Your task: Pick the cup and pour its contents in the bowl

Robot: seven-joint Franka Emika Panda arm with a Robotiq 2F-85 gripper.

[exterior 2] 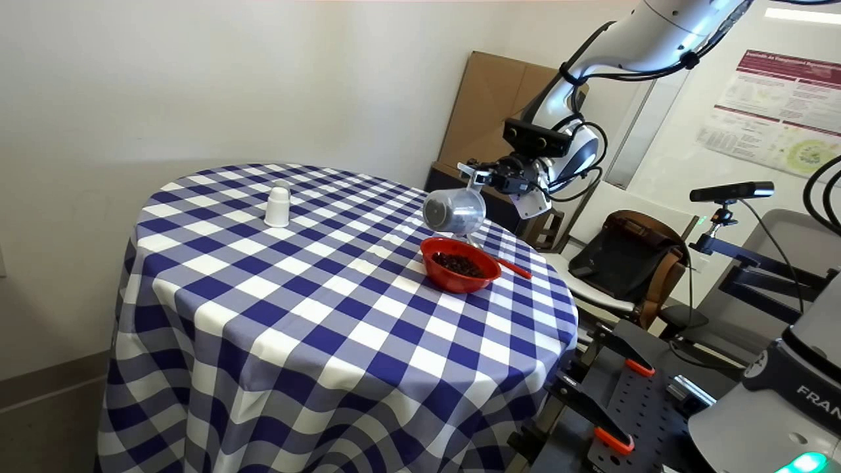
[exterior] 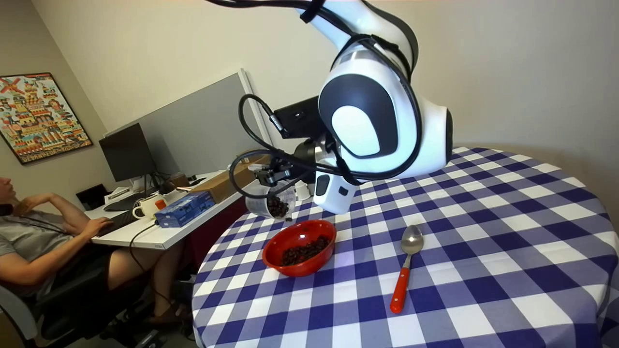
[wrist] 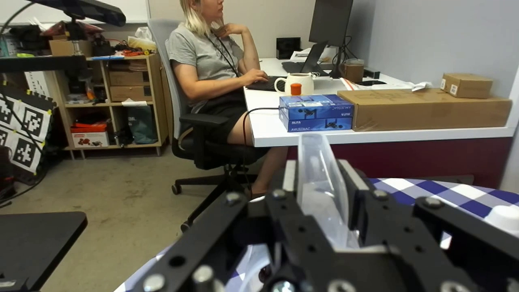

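Observation:
The cup (exterior: 258, 207) is a clear plastic tumbler with a handle, tilted far over on its side above the bowl. Dark pieces lie inside it near its lip, and a dark piece shows just below the lip. It also shows in an exterior view (exterior 2: 453, 211), apart from the bowl. The red bowl (exterior: 301, 269) stands upright on the table with dark pieces in it, also in an exterior view (exterior 2: 460, 284). My gripper (exterior: 266, 175) is shut on the cup's handle; in the wrist view the handle (wrist: 322, 194) sits between the fingers (wrist: 318, 174). The bowl is hidden there.
A red-handled spoon (exterior: 400, 287) lies beside the bowl. White cups (exterior 2: 277, 207) stand upside down farther off on the checkered tablecloth (exterior 2: 315, 312). A desk with boxes (wrist: 417, 111) and a seated person (wrist: 211, 61) are beyond the table.

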